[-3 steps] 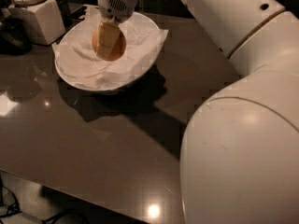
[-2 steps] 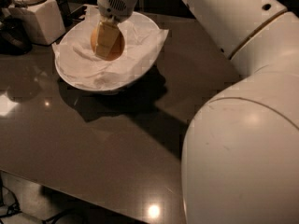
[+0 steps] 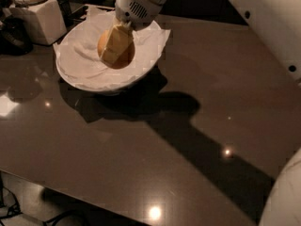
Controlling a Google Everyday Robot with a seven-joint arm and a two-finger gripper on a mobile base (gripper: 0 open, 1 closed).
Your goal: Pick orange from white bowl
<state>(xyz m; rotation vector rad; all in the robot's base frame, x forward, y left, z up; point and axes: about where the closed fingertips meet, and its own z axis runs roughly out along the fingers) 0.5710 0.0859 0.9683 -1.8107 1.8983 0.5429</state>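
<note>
The orange (image 3: pixel 117 54) is a round orange-yellow fruit held over the middle of the white bowl (image 3: pixel 75 76). The bowl is wide, shallow and lined with crumpled white paper, and it sits at the back left of the dark glossy table (image 3: pixel 188 126). My gripper (image 3: pixel 116 42) reaches down from the top of the view and is shut on the orange, with a pale finger (image 3: pixel 118 37) lying across the fruit's front. The orange looks lifted a little above the paper lining.
A white boxy container (image 3: pixel 38 18) with stacked dishes stands at the back left next to the bowl. A dark object (image 3: pixel 11 34) sits at the far left edge. My white arm (image 3: pixel 273 22) shows only at the top right and bottom right corners. The table's front edge runs along the bottom.
The view now shows more of the table on the right, as my arm has moved. The gripper still holds the orange, which seems raised slightly over the bowl.
</note>
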